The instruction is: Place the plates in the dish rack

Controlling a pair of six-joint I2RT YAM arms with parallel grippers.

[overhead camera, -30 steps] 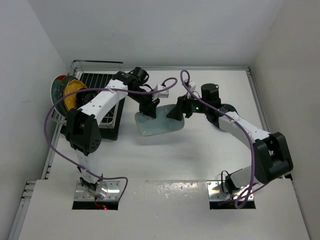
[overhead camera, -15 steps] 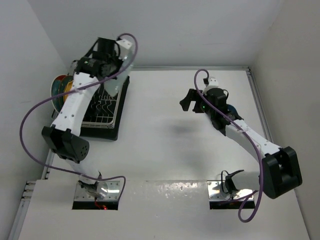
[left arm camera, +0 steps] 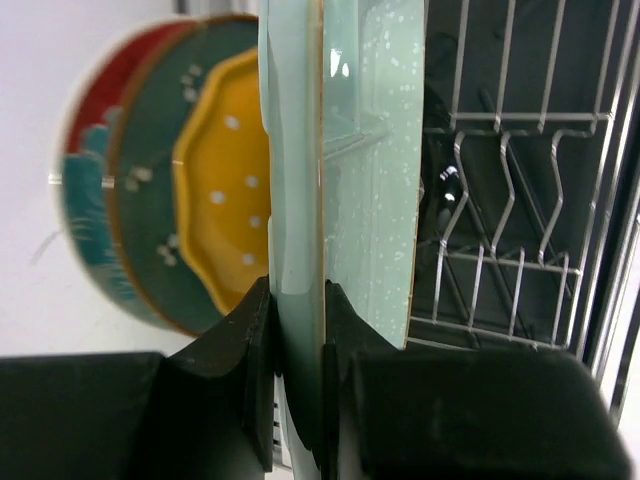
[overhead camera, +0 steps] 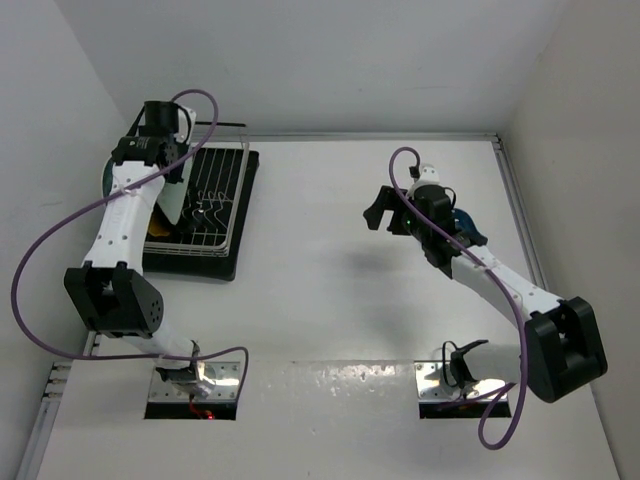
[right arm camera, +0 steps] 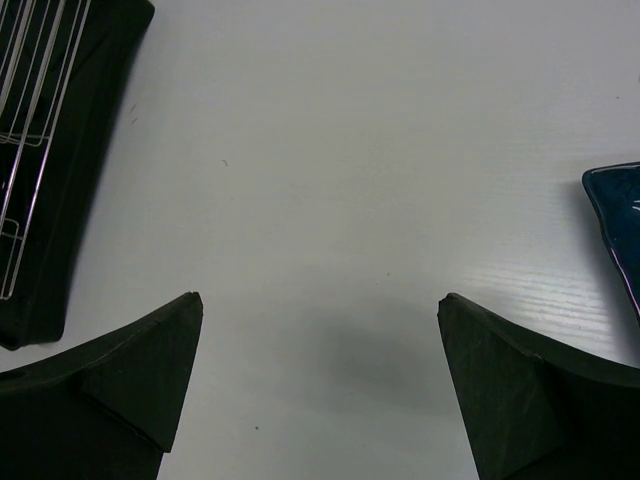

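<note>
**Inspector:** Left gripper [left arm camera: 297,330]?

**Officer:** Its jaws pinch the rim of the pale green plate [left arm camera: 370,150]. The plate is held on edge over the left side of the dish rack [overhead camera: 215,200]. Whether it touches the rack's wires cannot be determined.

**Inspector:** Other plates?

**Officer:** A yellow plate [left arm camera: 225,200], a dark green plate [left arm camera: 150,170] and a red plate [left arm camera: 100,100] stand on edge at the rack's left end, just beside the held plate. A dark blue plate [right arm camera: 615,220] lies on the table [overhead camera: 320,290], well to the right of the rack.

**Inspector:** Right gripper [right arm camera: 320,300]?

**Officer:** Jaws spread wide and holding nothing. It hangs above the table right of the rack, near the blue plate.
</note>
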